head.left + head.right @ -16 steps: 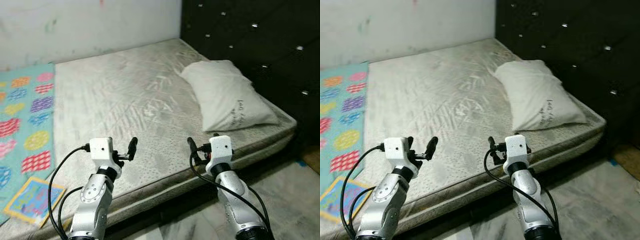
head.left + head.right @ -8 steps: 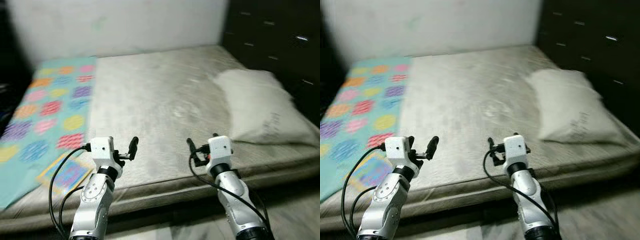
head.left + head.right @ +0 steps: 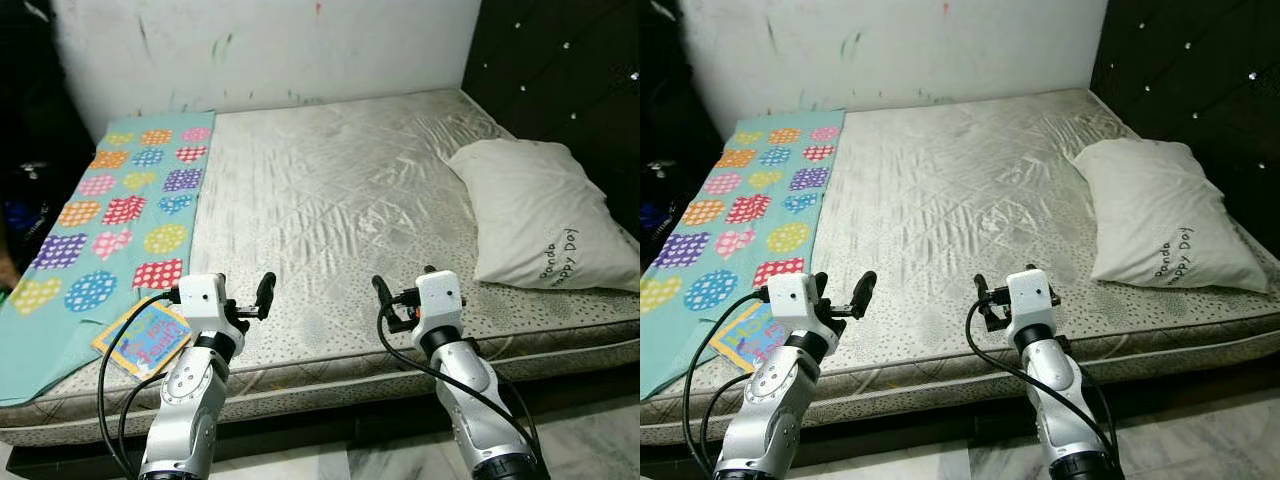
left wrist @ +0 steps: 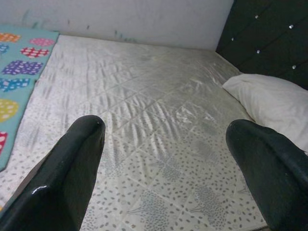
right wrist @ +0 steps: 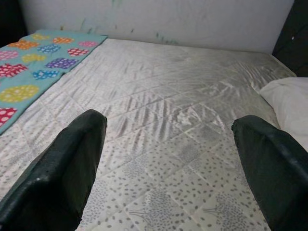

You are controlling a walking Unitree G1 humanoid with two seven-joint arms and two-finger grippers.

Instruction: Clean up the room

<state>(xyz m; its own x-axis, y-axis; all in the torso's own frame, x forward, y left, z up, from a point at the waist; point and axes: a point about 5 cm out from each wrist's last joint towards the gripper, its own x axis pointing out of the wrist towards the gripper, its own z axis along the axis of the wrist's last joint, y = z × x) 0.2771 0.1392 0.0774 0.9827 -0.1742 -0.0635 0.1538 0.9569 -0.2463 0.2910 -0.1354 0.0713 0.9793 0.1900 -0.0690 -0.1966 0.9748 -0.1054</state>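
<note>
Left gripper (image 3: pixel 262 293) beside book (image 3: pixel 146 336)

2 silver arms, black cables, black fingers (image 4: pixel 72 178)

Grey quilted fabric mattress (image 3: pixel 330 200), faintly sheened; matt white cloth pillow (image 3: pixel 535 215); teal patterned cloth blanket (image 3: pixel 110 210); glossy paper picture book (image 3: pixel 145 335); smooth, slightly glossy black fingers (image 4: pixel 67 178).

1. Location: a bedroom in a home.
2. A bare quilted mattress (image 3: pixel 330 200) lies low to the floor.
3. A white pillow (image 3: pixel 530 210) rests beside a dark tufted headboard (image 3: pixel 570 70).
4. A colourful patterned mat (image 3: pixel 110 210) and a children's book (image 3: pixel 145 338) lie on the mattress.
</note>
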